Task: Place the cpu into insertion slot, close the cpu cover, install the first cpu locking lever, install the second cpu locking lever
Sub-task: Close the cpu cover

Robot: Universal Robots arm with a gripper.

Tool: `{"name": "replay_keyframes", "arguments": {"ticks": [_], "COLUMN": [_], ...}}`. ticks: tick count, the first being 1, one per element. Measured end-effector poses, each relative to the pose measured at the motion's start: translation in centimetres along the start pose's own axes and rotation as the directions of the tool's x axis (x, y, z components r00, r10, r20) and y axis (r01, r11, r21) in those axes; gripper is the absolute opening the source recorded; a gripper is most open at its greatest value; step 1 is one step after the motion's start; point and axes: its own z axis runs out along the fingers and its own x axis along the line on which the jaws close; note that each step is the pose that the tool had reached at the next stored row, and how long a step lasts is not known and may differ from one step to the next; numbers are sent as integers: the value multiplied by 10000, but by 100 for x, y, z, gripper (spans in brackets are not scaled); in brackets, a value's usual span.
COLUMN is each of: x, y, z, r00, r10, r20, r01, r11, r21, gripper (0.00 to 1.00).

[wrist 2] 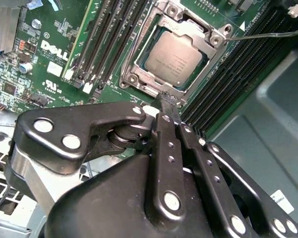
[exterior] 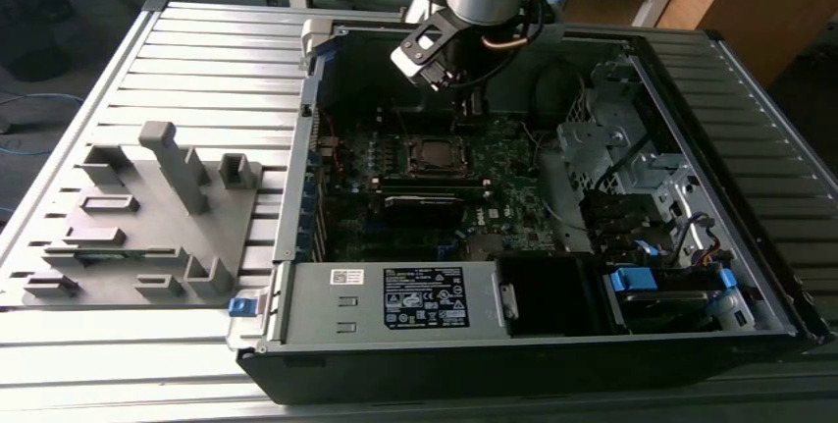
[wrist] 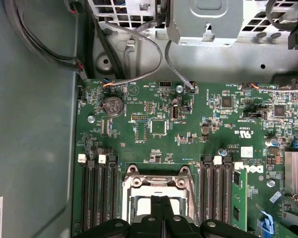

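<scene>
The cpu [wrist 2: 174,58] lies flat in the insertion slot [wrist 2: 134,79] on the green motherboard, its silvery face showing. The cpu cover [wrist 2: 207,43] lies down around it as a metal frame. A thin lever rod [wrist 2: 270,34] runs out from one corner of the slot. My gripper [wrist 2: 166,97] is shut with its fingertips pressed together and nothing between them, just above the slot's edge. In the first wrist view the gripper [wrist: 163,202] sits over the slot [wrist: 156,179] and hides part of the cpu [wrist: 138,206]. In the exterior view the gripper [exterior: 473,105] hangs above the slot [exterior: 431,155].
Black memory slots [wrist 2: 111,34] flank the socket on both sides. The open computer case [exterior: 304,178] holds a power supply [exterior: 392,297], drive cages [exterior: 615,148] and cables [wrist: 139,74]. A grey parts fixture [exterior: 144,217] stands on the exterior view's left.
</scene>
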Motion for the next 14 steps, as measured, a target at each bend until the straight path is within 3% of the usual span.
{"name": "replay_keyframes", "arguments": {"ticks": [2,9,14], "x": [0,0,0], "y": [-34,-38,-39], "z": [0,-1,0], "r00": [10000,10000,9980], "r10": [2,-39,-632], "r20": [0,2,-17], "r01": [-2,39,632], "r11": [10000,10000,9980], "r21": [-4,-3,-2], "gripper": [10,10,10]}}
